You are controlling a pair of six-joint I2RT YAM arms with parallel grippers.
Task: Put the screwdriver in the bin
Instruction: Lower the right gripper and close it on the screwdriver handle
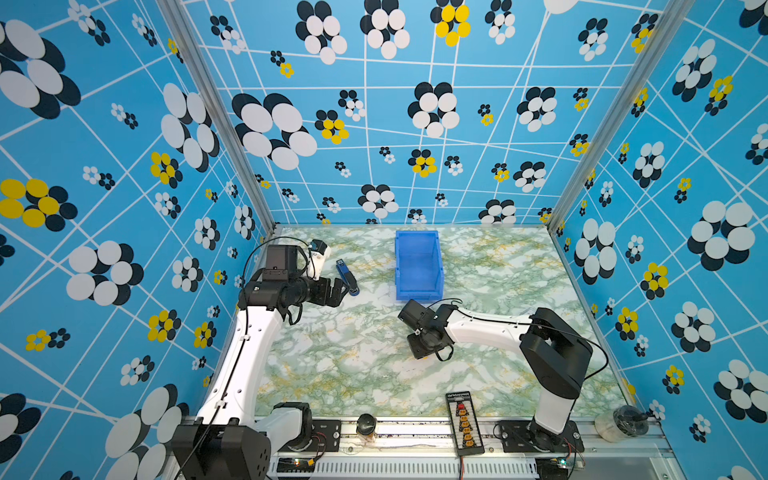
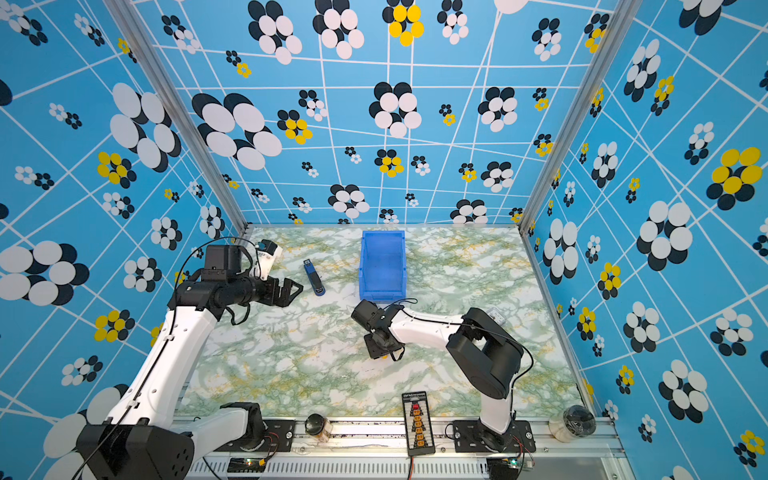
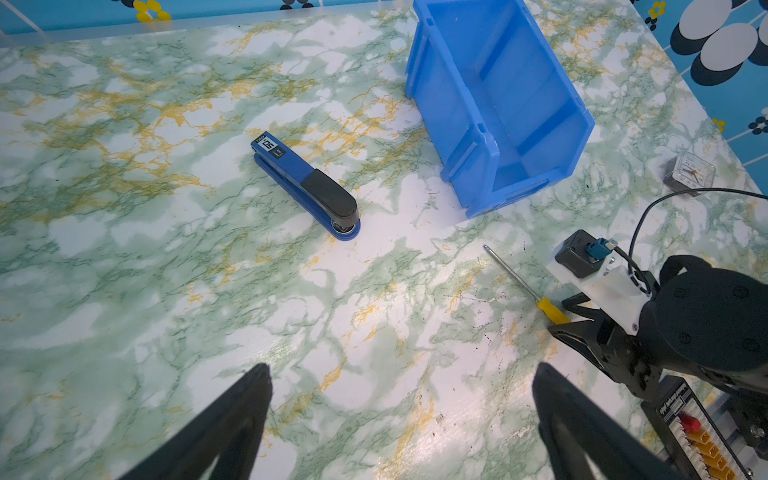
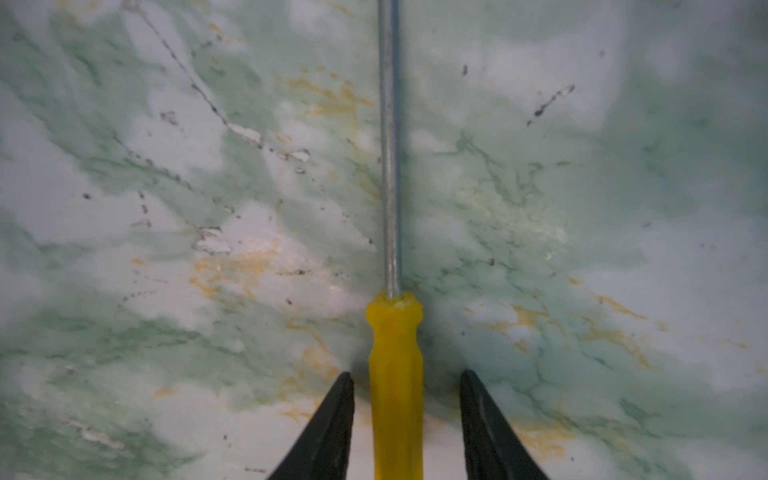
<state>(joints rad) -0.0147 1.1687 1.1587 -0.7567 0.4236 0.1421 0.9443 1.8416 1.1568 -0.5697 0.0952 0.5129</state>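
The screwdriver (image 4: 391, 249) lies flat on the marble-patterned table (image 3: 166, 270), outside the bin (image 3: 440, 104). Its tip points toward the bin's low front corner, near it but not touching, and in both top views the right wrist hides it. We judge it light and rigid: a thin, round grey metal shaft set into a slim yellow plastic handle with faint flutes. The shaft looks too narrow and slick to pinch well, and a round tool like this could roll, so we would take hold across the thicker handle. The right gripper (image 4: 407, 374) is placed for that. Its black tapered fingers (image 4: 332, 424) straddle the handle a little apart, with a sliver of table showing on each side — nothing is pinched yet. Held by the handle, the long shaft will stick out ahead and must clear the bin's tall, smooth, stiff blue plastic walls. The left gripper (image 3: 401, 368) hangs spread wide and empty above the table, with the dark blue stapler (image 3: 307, 189) ahead of it.
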